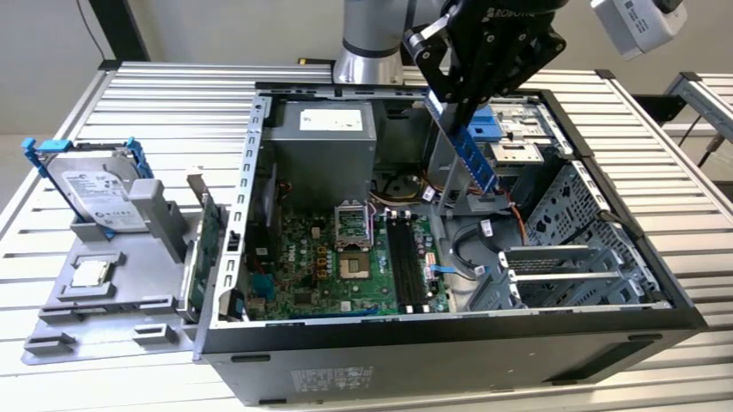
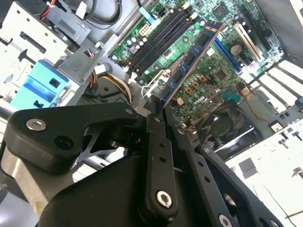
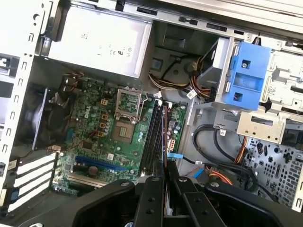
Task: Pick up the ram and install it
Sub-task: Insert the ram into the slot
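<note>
Gripper [image 1: 440, 96] is clamping the ram [image 1: 468, 146] by its upper end. I am seeing the stick hanging tilted above the open computer case [image 1: 250, 172], clear of the motherboard [image 1: 304, 257] beneath it. In the exterior view the black linkage is blending into one dark mass, so I am struggling to pick out the fingertips there, and the arm itself is running out of the picture at the top edge.

In the second wrist view the ram [image 2: 191, 61] is sticking out from between the closed fingers [image 2: 154, 120], which are hiding its gripped end. Its far end is reaching over the board beside the dark memory slots [image 2: 158, 40], though I am not able to judge how high above them it is sitting.

In the first wrist view I am looking at the ram [image 3: 164, 132] edge-on, as a thin line running alongside the memory slots [image 3: 154, 135] and hard to separate from them.

At the exterior view's left a hard drive [image 1: 98, 193] is standing in a grey holder [image 1: 115, 275], well apart from the case.
</note>
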Robot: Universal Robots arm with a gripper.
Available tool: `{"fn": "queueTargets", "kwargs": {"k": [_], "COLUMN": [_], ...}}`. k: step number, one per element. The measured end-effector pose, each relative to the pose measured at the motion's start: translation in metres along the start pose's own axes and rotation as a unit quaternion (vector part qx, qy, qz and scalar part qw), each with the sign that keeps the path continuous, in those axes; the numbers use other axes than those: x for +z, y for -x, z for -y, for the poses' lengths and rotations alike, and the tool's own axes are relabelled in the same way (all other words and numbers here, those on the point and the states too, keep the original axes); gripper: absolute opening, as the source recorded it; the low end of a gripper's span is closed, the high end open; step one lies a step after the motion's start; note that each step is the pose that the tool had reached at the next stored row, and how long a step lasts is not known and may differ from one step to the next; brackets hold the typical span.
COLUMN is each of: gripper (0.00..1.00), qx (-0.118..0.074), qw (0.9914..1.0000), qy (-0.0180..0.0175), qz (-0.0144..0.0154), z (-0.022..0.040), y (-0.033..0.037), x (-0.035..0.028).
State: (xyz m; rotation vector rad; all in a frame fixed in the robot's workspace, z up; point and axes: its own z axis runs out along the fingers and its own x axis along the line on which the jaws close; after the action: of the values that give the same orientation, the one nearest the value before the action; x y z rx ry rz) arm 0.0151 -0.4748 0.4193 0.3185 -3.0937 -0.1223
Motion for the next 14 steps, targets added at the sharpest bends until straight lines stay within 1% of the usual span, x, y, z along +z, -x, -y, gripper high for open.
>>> {"fn": "queueTargets", "kwargs": {"k": [3,7,10,14], "gripper": [0.00,0.00,0.00,0.00], "qx": [0.004,0.021,0.035,0.054], "qw": [0.99999,0.99979,0.99937,0.99851], "qy": [0.0000,0.0004,0.0007,0.0011], "qz": [0.0003,0.0017,0.0029,0.0044], "z": [0.0000,0.0000,0.0000,0.0000], "y": [0.0000,0.0000,0.0000,0.0000], "x": [-0.0001,0.0000,0.0000,0.0000]}}
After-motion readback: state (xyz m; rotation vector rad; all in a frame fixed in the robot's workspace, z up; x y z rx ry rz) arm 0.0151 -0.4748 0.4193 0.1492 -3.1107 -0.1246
